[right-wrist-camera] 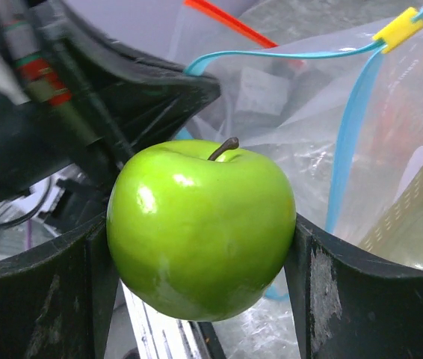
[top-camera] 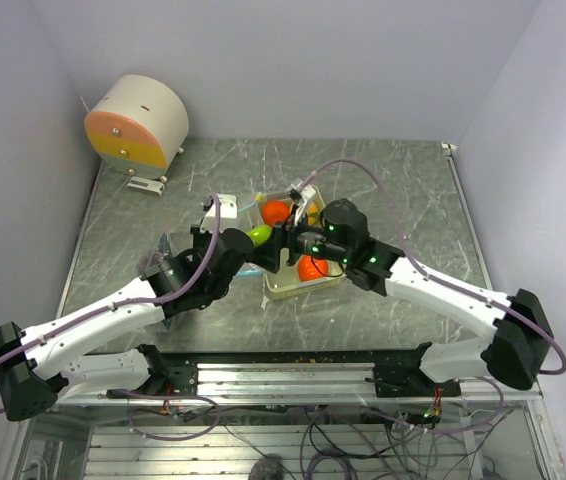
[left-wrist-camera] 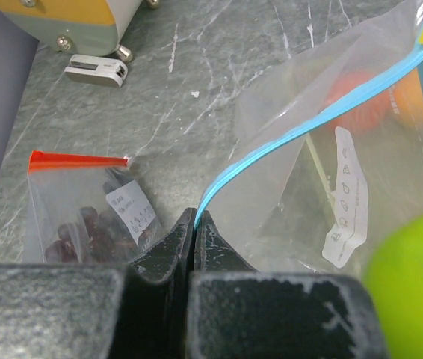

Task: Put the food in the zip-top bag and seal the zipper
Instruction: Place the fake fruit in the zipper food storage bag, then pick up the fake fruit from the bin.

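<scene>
Right wrist view: the right hand (right-wrist-camera: 204,258) grips a green apple (right-wrist-camera: 200,224) at the mouth of the zip-top bag (right-wrist-camera: 301,105), over the middle of the tabletop (top-camera: 413,180). The left hand (left-wrist-camera: 194,243), pinched shut on the zipper (left-wrist-camera: 309,123), should hold that mouth wide. Let the apple go only once it is well inside.
</scene>
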Robot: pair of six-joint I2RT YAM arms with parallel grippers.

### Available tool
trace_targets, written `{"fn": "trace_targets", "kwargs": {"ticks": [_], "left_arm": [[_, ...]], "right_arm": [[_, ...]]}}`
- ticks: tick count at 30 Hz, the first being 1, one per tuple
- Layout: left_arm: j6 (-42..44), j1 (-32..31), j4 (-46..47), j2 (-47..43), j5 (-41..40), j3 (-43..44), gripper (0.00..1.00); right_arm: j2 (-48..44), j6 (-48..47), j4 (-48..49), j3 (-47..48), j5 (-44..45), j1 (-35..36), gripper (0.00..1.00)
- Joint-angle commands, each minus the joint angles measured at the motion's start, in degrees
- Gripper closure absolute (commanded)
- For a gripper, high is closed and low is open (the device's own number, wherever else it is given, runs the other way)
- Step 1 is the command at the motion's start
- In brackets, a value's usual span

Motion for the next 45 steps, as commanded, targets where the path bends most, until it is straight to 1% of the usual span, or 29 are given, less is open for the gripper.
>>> {"fn": "trace_targets", "kwargs": {"ticks": [1, 3, 5, 6, 7, 9, 10, 15, 18, 22, 26, 28, 31, 36, 41, 45], "left_arm": [[0.27, 0.29, 2.43, -1.85, 1.56, -0.47, 0.93], [0.43, 0.25, 2.16, -2.14, 1.75, -0.24, 0.93], [0.39, 0.27, 1.66, -2.30, 1.67, -0.02, 0.93], [0.29, 0.29, 1.46, -2.42, 1.60, 0.13, 0.93], [0.28, 0.30, 1.32, -2.58, 1.62, 0.29, 0.93], [0.36, 0.25, 1.32, -3.00, 1.74, 0.17, 0.93], [0.49, 0.21, 1.44, -3.20, 1.69, 0.04, 0.93], [0.37, 0.22, 1.53, -2.78, 1.68, -0.01, 0.93], [0.03, 0.30, 0.96, -1.99, 1.18, 0.22, 0.93], [-0.72, 0.28, -0.51, -1.31, 0.08, 0.92, 0.93], [-0.81, 0.30, -1.29, -1.56, -0.69, 1.39, 0.93], [-1.15, 0.26, -2.11, -1.78, -1.50, 1.83, 0.93], [-1.09, 0.30, -2.56, -2.24, -1.66, 2.11, 0.93], [-0.64, 0.29, -2.67, -3.23, -1.66, 2.29, 0.93], [0.03, 0.28, -1.17, -4.56, -1.49, 1.30, 0.93], [0.07, 0.24, -1.50, -4.26, -1.23, 1.69, 0.93]], "right_arm": [[4.29, -0.30, 0.92, 4.73, 6.59, 0.89, 0.43], [6.36, -0.09, -0.90, 6.93, 11.11, 1.31, 0.41], [8.56, 0.45, -5.60, 9.97, 18.02, 1.64, 0.35], [9.40, 0.67, -7.76, 11.10, 20.70, 1.65, 0.28], [10.07, 0.81, -8.82, 11.70, 22.31, 1.70, 0.19], [10.74, 0.48, -9.34, 12.14, 22.66, 1.75, 0.05], [10.69, 0.45, -8.94, 12.00, 22.44, 1.82, 0.01], [9.26, -0.04, -8.49, 11.53, 21.16, 2.04, 0.00], [6.24, -0.70, -8.39, 10.33, 21.02, 2.17, 0.00], [0.60, 0.02, -10.30, 7.22, 27.55, 2.11, 0.00], [-3.88, 2.91, -17.38, 4.57, 38.33, 1.85, 0.02], [-4.91, 4.21, -19.93, 3.35, 39.98, 1.06, 0.05], [-2.88, 5.99, -25.15, 3.28, 39.15, -0.39, 0.09], [5.39, 6.52, -35.01, 5.17, 38.06, -0.76, 0.09], [10.97, 6.81, -36.84, 4.83, 37.02, -1.36, 0.06], [14.95, 7.28, -34.81, 3.97, 34.66, -3.62, 0.04]]}}
